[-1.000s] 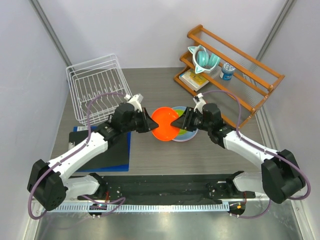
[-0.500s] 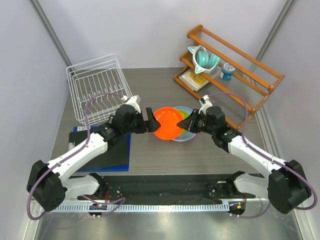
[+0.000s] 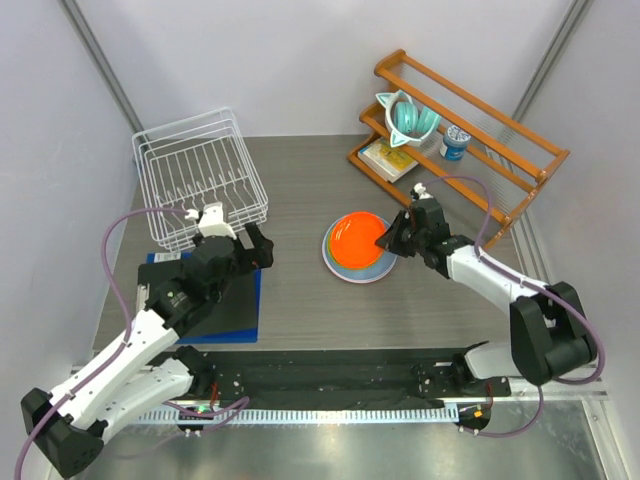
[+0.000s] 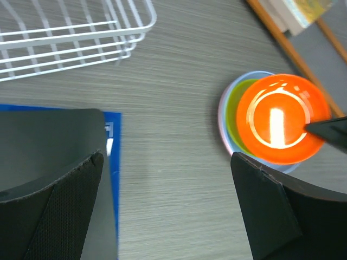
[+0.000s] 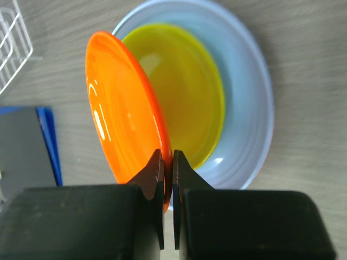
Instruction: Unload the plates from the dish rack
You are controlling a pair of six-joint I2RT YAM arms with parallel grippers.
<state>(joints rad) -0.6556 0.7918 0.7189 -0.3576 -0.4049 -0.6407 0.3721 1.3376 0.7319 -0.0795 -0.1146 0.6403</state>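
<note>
Orange plate rim between tight right fingers, plain only from wrist; left fingers wide apart.

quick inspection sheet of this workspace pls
surface: grey wood-grain table
job's things: wire rack empty; orange plate tilted over green plate in blue plate
clutter: wooden shelf with teal cup, book, small jar; blue mat
grippers: left pincer open, empty; right pincer shut on orange plate's rim
cables: purple loops on both arms
surroundings: pale walls, metal corner posts, metal front rail
</note>
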